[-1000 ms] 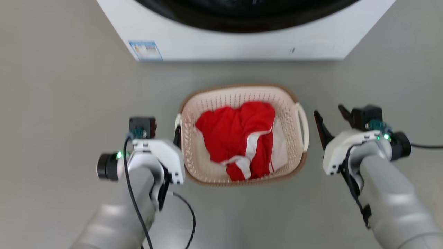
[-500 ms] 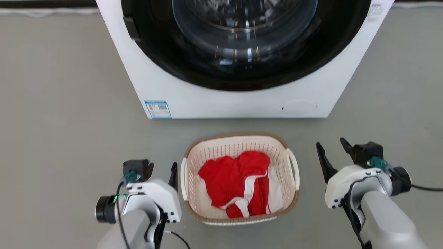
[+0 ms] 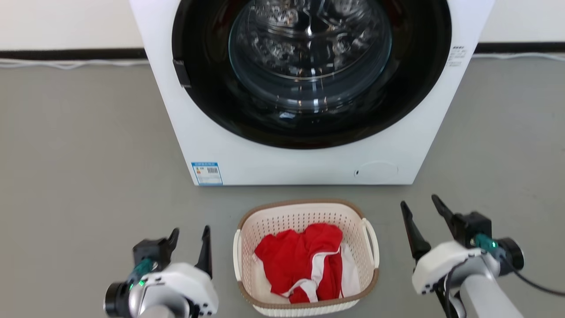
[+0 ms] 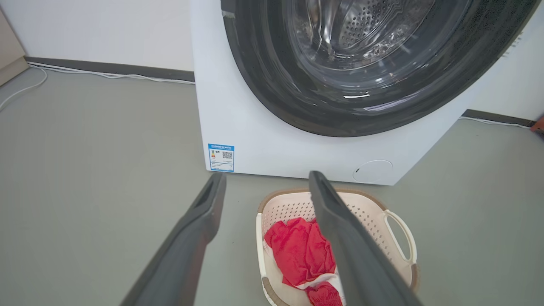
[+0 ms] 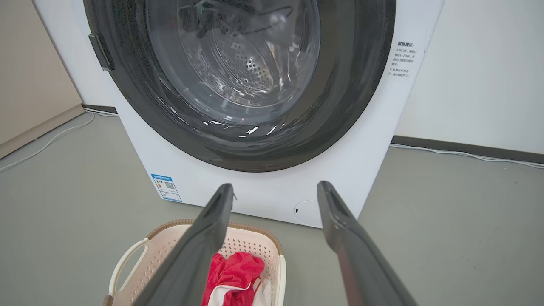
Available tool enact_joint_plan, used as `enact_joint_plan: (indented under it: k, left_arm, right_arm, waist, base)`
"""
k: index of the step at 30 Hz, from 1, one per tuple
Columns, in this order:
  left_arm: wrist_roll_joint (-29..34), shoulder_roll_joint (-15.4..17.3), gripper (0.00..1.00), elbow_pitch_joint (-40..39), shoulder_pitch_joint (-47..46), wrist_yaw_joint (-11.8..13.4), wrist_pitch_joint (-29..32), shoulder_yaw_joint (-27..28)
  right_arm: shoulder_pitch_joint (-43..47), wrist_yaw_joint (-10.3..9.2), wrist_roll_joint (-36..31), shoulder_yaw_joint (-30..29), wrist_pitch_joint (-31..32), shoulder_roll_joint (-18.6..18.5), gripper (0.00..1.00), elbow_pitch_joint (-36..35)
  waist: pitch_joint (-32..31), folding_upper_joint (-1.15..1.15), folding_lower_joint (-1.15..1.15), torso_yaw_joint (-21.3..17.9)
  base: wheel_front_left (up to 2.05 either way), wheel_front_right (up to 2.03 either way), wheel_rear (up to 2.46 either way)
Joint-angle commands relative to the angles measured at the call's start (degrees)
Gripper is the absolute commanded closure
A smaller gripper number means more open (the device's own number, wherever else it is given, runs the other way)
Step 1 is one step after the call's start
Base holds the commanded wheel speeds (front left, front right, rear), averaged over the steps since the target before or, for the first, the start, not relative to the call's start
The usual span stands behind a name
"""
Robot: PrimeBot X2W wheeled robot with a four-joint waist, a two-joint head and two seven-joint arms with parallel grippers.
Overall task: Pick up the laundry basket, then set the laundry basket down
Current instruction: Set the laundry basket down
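— Where is the laundry basket?

— Upright on the floor, well in from the floor's far edge. A narrow strip of grey floor separates it from the washing machine behind it.

— Anything in it?

— A crumpled red garment with a white stripe, lying over a white cloth. Both sit below the brown rim.

— And the grippers?

— One on each side. The left gripper is near the left handle, its fingers spread apart, grasping nothing and not touching the basket. The right gripper stands a little farther from the right handle, also spread and empty. Bare floor lies between each gripper and its handle.

— What else is around?

— The washing machine is white, with a big round dark door, and the metal drum shows through the glass. A blue-edged sticker sits at the lower corner of its front on the robot's left, and a round flap at the lower corner on the right. Along the floor's far edge run a dark baseboard and a thin white cable. A black cable trails from the right wrist.
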Motion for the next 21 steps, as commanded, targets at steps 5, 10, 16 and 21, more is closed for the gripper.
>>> enact_joint_plan:
  k: [5, 10, 16, 21]
  left_arm:
    - [3.8, 0.3, 0.0, -7.4, 5.1, -0.9, -0.5, 7.7]
    - [6.2, -1.1, 0.0, -12.4, 9.9, -2.3, -0.5, 12.1]
    - [8.3, -2.6, 0.0, -15.1, 13.8, -3.7, -0.5, 16.0]
    - [10.2, -3.5, 0.0, -16.3, 16.0, -5.2, -0.5, 18.8]
  right_arm:
    - [5.7, 0.34, 0.3, 0.3, -0.8, 0.7, 0.0, -7.9]
    - [11.0, 0.34, 0.4, -1.2, -0.8, 1.1, 0.0, -13.5]
    - [15.1, 0.34, 0.2, -2.5, -0.8, 1.4, 0.0, -18.5]
    - [17.8, 0.34, -0.1, -3.9, -0.8, 1.6, 0.0, -21.9]
  waist:
    - [-3.0, 0.0, 0.0, -0.7]
    - [-3.9, 0.0, 0.0, -1.2]
    - [-4.7, 0.0, 0.0, -1.8]
    - [-5.5, 0.0, 0.0, -2.1]
  base:
    - [0.0, 0.0, 0.0]
    - [0.0, 0.0, 0.0]
    - [0.0, 0.0, 0.0]
    - [0.0, 0.0, 0.0]
